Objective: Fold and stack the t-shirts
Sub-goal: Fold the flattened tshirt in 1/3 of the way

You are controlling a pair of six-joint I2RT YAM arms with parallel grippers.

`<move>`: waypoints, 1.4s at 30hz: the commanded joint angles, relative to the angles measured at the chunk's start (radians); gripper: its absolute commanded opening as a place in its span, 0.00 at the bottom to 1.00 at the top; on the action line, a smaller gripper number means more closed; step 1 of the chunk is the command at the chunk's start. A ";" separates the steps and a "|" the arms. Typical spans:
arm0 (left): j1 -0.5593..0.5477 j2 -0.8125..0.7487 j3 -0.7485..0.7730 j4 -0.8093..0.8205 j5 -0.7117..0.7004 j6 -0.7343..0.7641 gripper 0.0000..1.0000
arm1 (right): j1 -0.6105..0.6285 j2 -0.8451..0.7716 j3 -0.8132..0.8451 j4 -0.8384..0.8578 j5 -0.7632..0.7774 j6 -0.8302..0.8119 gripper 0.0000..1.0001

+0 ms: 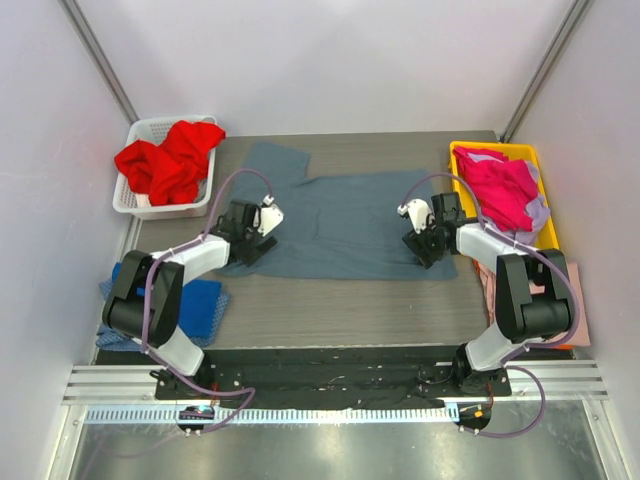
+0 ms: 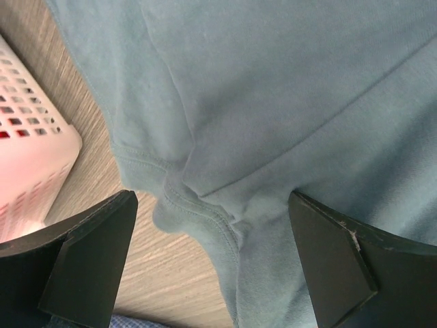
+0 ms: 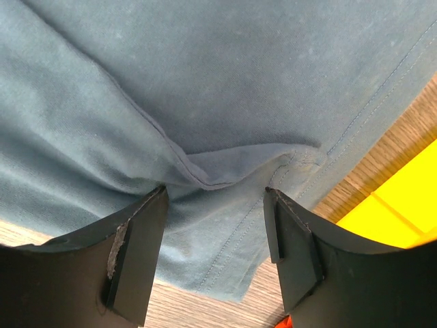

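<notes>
White basket (image 1: pixel 160 211) far left holds a red t-shirt (image 1: pixel 170 160). Yellow bin (image 1: pixel 525 152) far right holds a magenta t-shirt (image 1: pixel 500 185). Slate blue-grey t-shirt (image 1: pixel 350 220) lies spread on the table (image 1: pixel 350 310) between them. Left hand (image 2: pixel 212 205) is released wide over its left edge. Right hand (image 3: pixel 215 195) is unclenched, fingers straddling a cloth ridge at the right edge. Royal blue t-shirt (image 1: pixel 200 305) lies by the left arm.

Bright even light, soft shadows — wrist views slightly soft
</notes>
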 commanded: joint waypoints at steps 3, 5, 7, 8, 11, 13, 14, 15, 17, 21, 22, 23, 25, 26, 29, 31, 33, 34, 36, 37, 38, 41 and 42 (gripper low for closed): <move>-0.050 -0.044 -0.117 -0.100 -0.049 -0.005 1.00 | 0.004 -0.017 -0.066 -0.076 0.008 -0.049 0.67; -0.073 -0.077 -0.138 -0.111 -0.068 -0.009 1.00 | 0.004 -0.036 -0.066 -0.118 0.004 -0.065 0.67; -0.082 -0.110 -0.148 -0.140 -0.072 -0.014 1.00 | 0.005 -0.057 -0.074 -0.145 0.001 -0.086 0.67; -0.092 -0.120 -0.148 -0.156 -0.072 -0.019 1.00 | 0.004 -0.063 -0.077 -0.163 0.004 -0.092 0.67; -0.105 -0.156 -0.148 -0.205 -0.072 -0.031 1.00 | 0.005 -0.088 -0.100 -0.188 0.011 -0.115 0.67; -0.116 -0.168 -0.154 -0.225 -0.072 -0.036 1.00 | 0.005 -0.094 -0.121 -0.195 0.009 -0.124 0.67; -0.121 -0.176 -0.157 -0.229 -0.074 -0.045 1.00 | 0.005 -0.102 -0.127 -0.198 0.009 -0.131 0.67; -0.125 -0.180 -0.163 -0.238 -0.075 -0.048 1.00 | 0.004 -0.106 -0.140 -0.199 0.007 -0.134 0.67; -0.139 -0.185 -0.172 -0.242 -0.083 -0.054 1.00 | 0.005 -0.113 -0.150 -0.200 0.004 -0.137 0.67; -0.164 -0.200 -0.194 -0.258 -0.092 -0.088 1.00 | 0.005 -0.132 -0.170 -0.208 -0.012 -0.138 0.67; -0.176 -0.202 -0.197 -0.263 -0.092 -0.094 1.00 | 0.005 -0.136 -0.173 -0.211 -0.012 -0.140 0.67; -0.184 -0.206 -0.201 -0.269 -0.095 -0.100 1.00 | 0.005 -0.142 -0.177 -0.217 -0.016 -0.140 0.67; -0.199 -0.223 -0.218 -0.278 -0.100 -0.112 1.00 | 0.005 -0.154 -0.192 -0.223 -0.019 -0.143 0.67; -0.205 -0.229 -0.224 -0.281 -0.100 -0.117 1.00 | 0.005 -0.162 -0.198 -0.225 -0.019 -0.144 0.68; -0.222 -0.249 -0.246 -0.295 -0.105 -0.131 1.00 | 0.007 -0.183 -0.223 -0.232 -0.020 -0.146 0.67; -0.233 -0.268 -0.264 -0.301 -0.108 -0.141 1.00 | 0.005 -0.194 -0.242 -0.237 -0.028 -0.146 0.67; -0.239 -0.281 -0.281 -0.311 -0.115 -0.144 1.00 | 0.005 -0.214 -0.262 -0.243 -0.034 -0.144 0.68; -0.243 -0.289 -0.287 -0.314 -0.118 -0.146 1.00 | 0.007 -0.220 -0.267 -0.245 -0.035 -0.143 0.67; -0.247 -0.314 -0.299 -0.327 -0.120 -0.155 1.00 | 0.005 -0.241 -0.281 -0.252 -0.037 -0.141 0.67; -0.250 -0.320 -0.303 -0.332 -0.117 -0.160 1.00 | 0.005 -0.249 -0.285 -0.252 -0.037 -0.141 0.68; -0.251 -0.334 -0.304 -0.344 -0.115 -0.166 1.00 | 0.005 -0.255 -0.286 -0.255 -0.037 -0.140 0.68; -0.256 -0.355 -0.304 -0.358 -0.115 -0.168 1.00 | 0.005 -0.272 -0.284 -0.263 -0.037 -0.138 0.68; -0.256 -0.363 -0.301 -0.357 -0.118 -0.166 1.00 | 0.007 -0.275 -0.282 -0.261 -0.035 -0.138 0.68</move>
